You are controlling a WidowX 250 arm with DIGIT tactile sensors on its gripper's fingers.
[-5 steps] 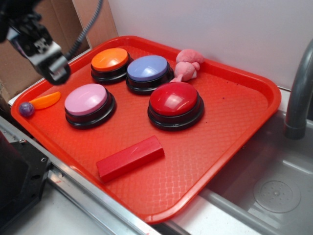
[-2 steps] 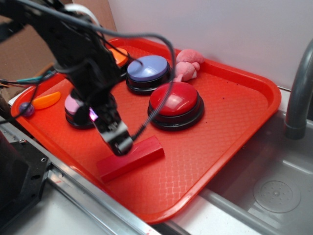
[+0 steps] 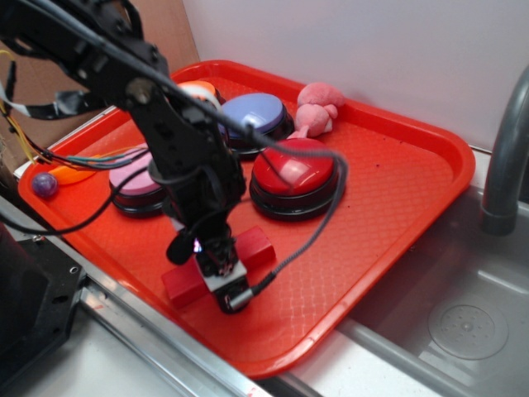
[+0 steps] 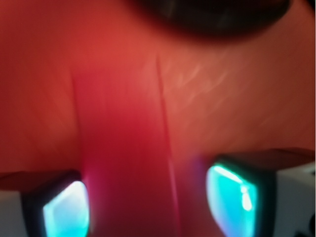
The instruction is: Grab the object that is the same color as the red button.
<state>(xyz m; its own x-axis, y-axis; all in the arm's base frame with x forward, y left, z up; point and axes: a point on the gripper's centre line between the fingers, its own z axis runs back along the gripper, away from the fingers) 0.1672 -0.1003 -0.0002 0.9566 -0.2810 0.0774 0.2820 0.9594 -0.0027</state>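
Exterior: red tray (image 3: 413,165) carries red button (image 3: 294,168) and, nearer the front edge, red block (image 3: 258,246) lying long-axis left-right, mid-span hidden by gripper (image 3: 225,281); wrist, blurred: block (image 4: 126,148) runs lengthwise between spread fingers (image 4: 64,210), jaws apart, not clamped.

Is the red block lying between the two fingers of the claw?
Yes, in the wrist view the red block runs between the two fingers of the claw.

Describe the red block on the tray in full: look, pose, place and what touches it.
The red block is a long, flat-sided, matte bar lying flat on the red tray, near its front edge, in front of the red button. The gripper is down over its middle; in the blurred wrist view the fingers flank it, contact unclear.
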